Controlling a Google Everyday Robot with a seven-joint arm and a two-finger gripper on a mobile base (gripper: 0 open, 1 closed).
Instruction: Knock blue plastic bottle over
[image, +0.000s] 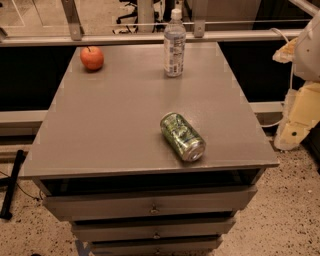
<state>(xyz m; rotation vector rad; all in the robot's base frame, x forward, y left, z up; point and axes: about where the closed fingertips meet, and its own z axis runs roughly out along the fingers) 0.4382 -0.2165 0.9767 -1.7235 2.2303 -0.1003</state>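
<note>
Approach step; no contact yet. Bottle (174, 45) upright at the table's (100, 130) far edge, right of apple (92, 58). Can (183, 136) lying near front. Arm (302, 107) off right side, well apart. Gripper somewhere there, fully open. Next: reach far-left and shove bottle's upper part sideways.

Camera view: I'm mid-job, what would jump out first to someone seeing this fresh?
The green can lying on its side near the table's front right edge draws the eye first. Behind it, the blue plastic bottle stands upright at the far edge, with a red apple at the far left corner. The gripper hangs off the table's right side, well away from the bottle.
</note>
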